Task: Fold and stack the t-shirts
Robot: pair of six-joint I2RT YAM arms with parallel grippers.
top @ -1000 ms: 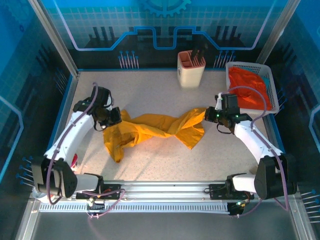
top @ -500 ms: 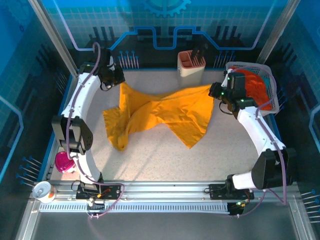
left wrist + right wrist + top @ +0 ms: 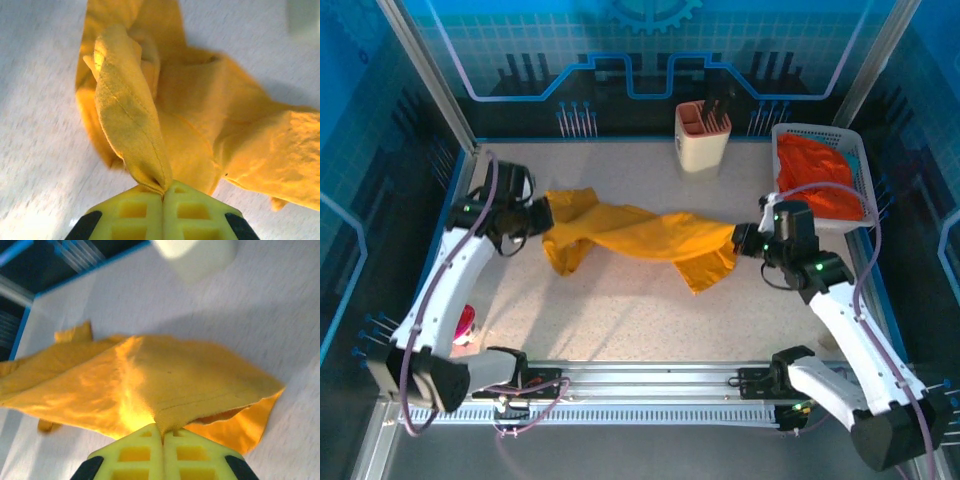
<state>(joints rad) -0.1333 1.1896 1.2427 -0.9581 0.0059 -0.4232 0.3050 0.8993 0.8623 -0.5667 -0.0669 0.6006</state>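
Observation:
A mustard-yellow t-shirt (image 3: 640,238) hangs twisted between my two grippers across the middle of the table. My left gripper (image 3: 542,213) is shut on its left edge; in the left wrist view a folded hem (image 3: 127,115) runs into the closed yellow fingers (image 3: 135,212). My right gripper (image 3: 738,240) is shut on the right edge, where the cloth (image 3: 200,385) is pinched between the closed fingers (image 3: 192,455). The orange-red t-shirt (image 3: 820,178) lies crumpled in the white basket (image 3: 805,131) at the back right.
A cream holder with dark utensils (image 3: 703,137) stands at the back centre, blurred at the top of the right wrist view (image 3: 195,255). A pink object (image 3: 464,322) sits by the left arm near the front left. Bare tabletop (image 3: 640,320) lies in front of the shirt.
Both grippers have moved up with the yellow shirt. The shirt, spread wide half a second ago, is now drawn into a narrower twisted band.

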